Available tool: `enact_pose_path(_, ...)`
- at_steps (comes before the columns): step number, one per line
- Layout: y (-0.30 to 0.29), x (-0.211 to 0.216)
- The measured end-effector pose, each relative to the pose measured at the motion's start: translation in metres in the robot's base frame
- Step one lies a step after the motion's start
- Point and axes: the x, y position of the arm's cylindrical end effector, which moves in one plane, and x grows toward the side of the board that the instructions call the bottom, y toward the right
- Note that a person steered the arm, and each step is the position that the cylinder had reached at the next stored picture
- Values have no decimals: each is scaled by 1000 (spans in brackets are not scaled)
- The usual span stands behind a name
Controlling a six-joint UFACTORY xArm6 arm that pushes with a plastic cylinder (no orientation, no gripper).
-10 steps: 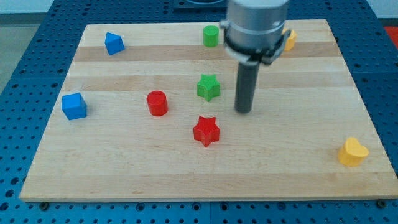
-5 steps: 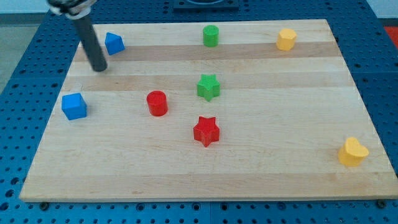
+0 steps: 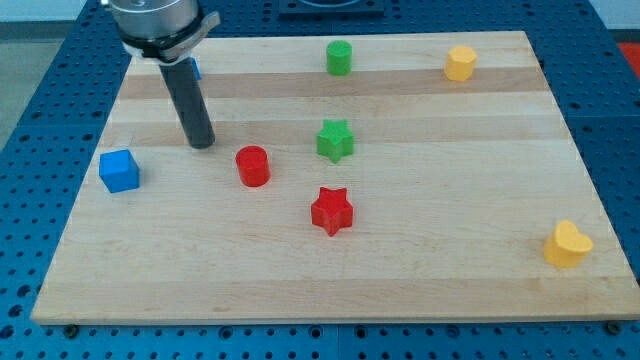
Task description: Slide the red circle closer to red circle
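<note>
Pale, smooth, matt wood board [image 3: 420, 270]; red circle [image 3: 253, 165] of seemingly glossy plastic; matt dark rod [image 3: 190, 105].

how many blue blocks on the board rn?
2. A blue cube near the view's left edge, and a blue block at the top left, mostly hidden behind the rod, shape unclear. My tip sits between the cube and the red circle.

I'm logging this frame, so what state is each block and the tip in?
my tip: on the board, up-left of the red circle, apart.
red circle: upright, untouched.
red star: flat, free.
green star: flat, free.
blue cube: free, near the left edge.
</note>
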Motion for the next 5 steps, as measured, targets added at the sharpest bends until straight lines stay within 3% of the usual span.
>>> enact_pose_path(5, 89, 19)
